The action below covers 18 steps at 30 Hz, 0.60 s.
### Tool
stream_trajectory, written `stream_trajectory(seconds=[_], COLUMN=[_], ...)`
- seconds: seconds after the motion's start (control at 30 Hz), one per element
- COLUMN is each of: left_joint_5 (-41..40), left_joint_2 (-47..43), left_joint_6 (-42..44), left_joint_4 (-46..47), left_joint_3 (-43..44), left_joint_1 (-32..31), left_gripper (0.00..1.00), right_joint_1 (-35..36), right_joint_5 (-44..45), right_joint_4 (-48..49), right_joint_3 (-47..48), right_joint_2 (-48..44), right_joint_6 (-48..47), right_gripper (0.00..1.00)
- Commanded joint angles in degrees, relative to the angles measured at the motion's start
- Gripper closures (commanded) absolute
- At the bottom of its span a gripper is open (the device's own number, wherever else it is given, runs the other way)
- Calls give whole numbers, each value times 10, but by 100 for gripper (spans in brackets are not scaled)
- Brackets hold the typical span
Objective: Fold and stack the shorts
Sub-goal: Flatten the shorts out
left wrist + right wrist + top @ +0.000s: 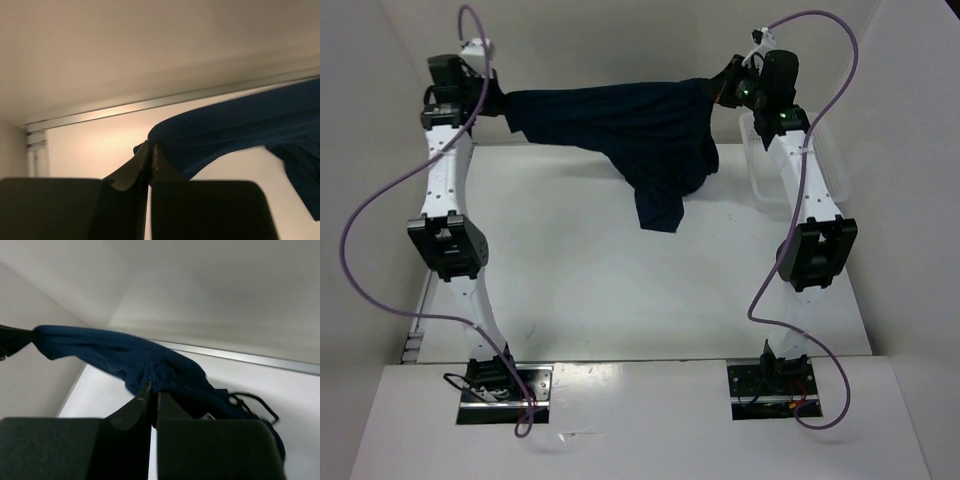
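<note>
The dark navy shorts (630, 125) hang stretched in the air between my two grippers over the far side of the white table (570, 280). My left gripper (500, 100) is shut on the shorts' left end; in the left wrist view (151, 146) the cloth (240, 125) runs off to the right. My right gripper (725, 85) is shut on the right end; in the right wrist view (152, 389) the bunched waist (165, 372) sits at the jaws with the drawstring (257, 405) dangling. One leg (665, 200) droops to the table.
A clear plastic bin (760, 165) stands at the table's far right, behind my right arm. White walls close in the back and sides. A metal rail (165, 102) runs along the table's far edge.
</note>
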Motion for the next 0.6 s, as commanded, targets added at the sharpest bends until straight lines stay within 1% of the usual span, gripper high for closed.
stream_trajectory(seconds=[0.0,0.03,0.07,0.1,0.13,0.17,0.2,0.23,0.27,0.33,0.37,0.43,0.5,0.53,0.57], left_joint_5=[29,34,34,34,41,46,52,58,58,58,65,65,65,60,53], left_joint_2=[-84,-95,-107,-141,-163,-185,-228,-245,-259,-267,-267,-275,-281,-281,-286], left_joint_6=[3,3,3,3,3,3,3,3,3,3,3,3,3,3,3], left_joint_4=[-36,-48,-59,-71,-71,-71,-71,-71,-71,-102,-114,-121,-127,-127,-136], left_joint_3=[-15,-31,-53,-82,-166,-216,-267,-318,-408,-471,-528,-593,-646,-684,-698], left_joint_1=[28,35,42,42,42,42,42,42,35,27,22,22,22,22,22], left_gripper=[100,100,100,100,99,99,98,98,96,94,94,94,94,95,95], right_joint_1=[-1,-1,-1,-1,5,5,14,22,22,38,43,56,68,68,68], right_joint_5=[-43,-54,-65,-73,-73,-73,-73,-63,-63,-63,-63,-57,-46,-46,-24], right_joint_4=[40,40,46,46,46,46,46,52,52,52,36,8,-41,-59,-79], right_joint_3=[6,-20,-88,-126,-167,-252,-298,-341,-425,-493,-544,-577,-611,-618,-624], right_joint_2=[-26,-37,-66,-83,-102,-142,-162,-180,-214,-235,-247,-252,-252,-252,-258], right_joint_6=[13,13,8,2,2,-4,-4,1,10,42,49,55,60,60,60], right_gripper=[100,100,100,100,100,100,100,100,100,100,99,95,92,92,92])
